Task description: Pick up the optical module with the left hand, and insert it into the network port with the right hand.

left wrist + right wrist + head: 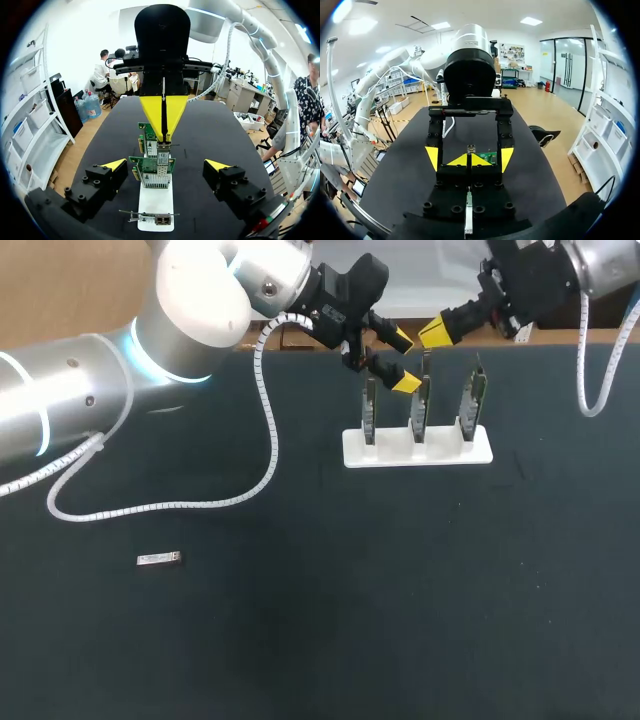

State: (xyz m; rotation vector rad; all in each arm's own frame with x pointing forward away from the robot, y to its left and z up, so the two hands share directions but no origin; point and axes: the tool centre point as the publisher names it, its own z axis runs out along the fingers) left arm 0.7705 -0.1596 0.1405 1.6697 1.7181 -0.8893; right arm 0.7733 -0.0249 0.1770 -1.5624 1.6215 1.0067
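Bearing network cards [420, 412] (racked): white stand

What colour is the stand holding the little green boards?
White. The stand shows best in the head view.

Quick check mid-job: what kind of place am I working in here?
Probably a robotics test bench for network hardware: a black table, a white stand holding three cards, and a spare module lying loose.
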